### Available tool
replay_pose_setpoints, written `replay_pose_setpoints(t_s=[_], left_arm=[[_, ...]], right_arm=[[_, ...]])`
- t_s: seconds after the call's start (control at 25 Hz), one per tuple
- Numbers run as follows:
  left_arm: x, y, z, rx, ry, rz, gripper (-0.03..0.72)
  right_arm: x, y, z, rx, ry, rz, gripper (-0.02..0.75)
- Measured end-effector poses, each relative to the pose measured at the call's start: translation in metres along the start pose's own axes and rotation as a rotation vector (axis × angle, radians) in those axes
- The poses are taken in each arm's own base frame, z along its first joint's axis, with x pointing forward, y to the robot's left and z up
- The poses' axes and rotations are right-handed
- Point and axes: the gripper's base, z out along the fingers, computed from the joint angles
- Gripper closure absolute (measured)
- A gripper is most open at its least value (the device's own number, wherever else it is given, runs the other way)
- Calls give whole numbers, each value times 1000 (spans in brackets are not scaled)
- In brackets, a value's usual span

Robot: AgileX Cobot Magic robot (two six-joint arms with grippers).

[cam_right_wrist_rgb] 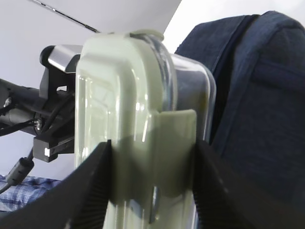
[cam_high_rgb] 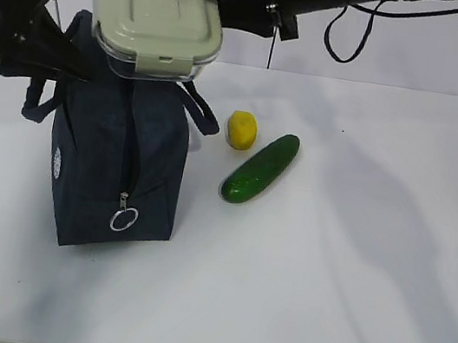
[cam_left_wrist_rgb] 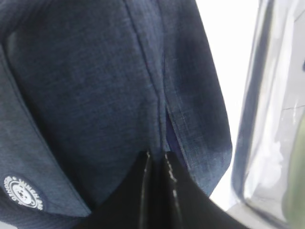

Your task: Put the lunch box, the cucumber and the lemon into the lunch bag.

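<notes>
A glass lunch box (cam_high_rgb: 156,14) with a pale sage-green snap-on lid hangs in the air directly above the navy lunch bag (cam_high_rgb: 116,161), carried by the right gripper (cam_right_wrist_rgb: 151,191), whose ribbed fingers (cam_right_wrist_rgb: 93,191) clamp the container through its thickness at one side, one pad on the lid side and the other against the clear glass base. The box looks rigid, fairly heavy for its size and slick on the glass face, so a hold spanning lid and base near a clip tab seems the safest place to take it; a knock against the table could chip it. The left gripper (cam_left_wrist_rgb: 157,160) is clenched on the fabric at the bag's top edge, beside the seam, apparently holding the soft, floppy mouth in place for the drop. On the white table (cam_high_rgb: 353,272), to the right of the bag and apart from it, the small yellow lemon (cam_high_rgb: 241,129) lies just beside the dark green cucumber (cam_high_rgb: 260,169), both untouched. The bag's silver ring pull (cam_high_rgb: 122,219) hangs low on its front.
</notes>
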Motion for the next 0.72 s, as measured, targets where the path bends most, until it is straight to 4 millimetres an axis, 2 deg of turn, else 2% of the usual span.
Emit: replay_pose_setpoints(t_s=[0.32,0.72], left_arm=[[0,0,0,0,0,2,689],[0,0,0,-1,0,5,689]], right_arm=[[2,-4,4,2,9,-3,359],[10,-35,20,45,35,-11,359]])
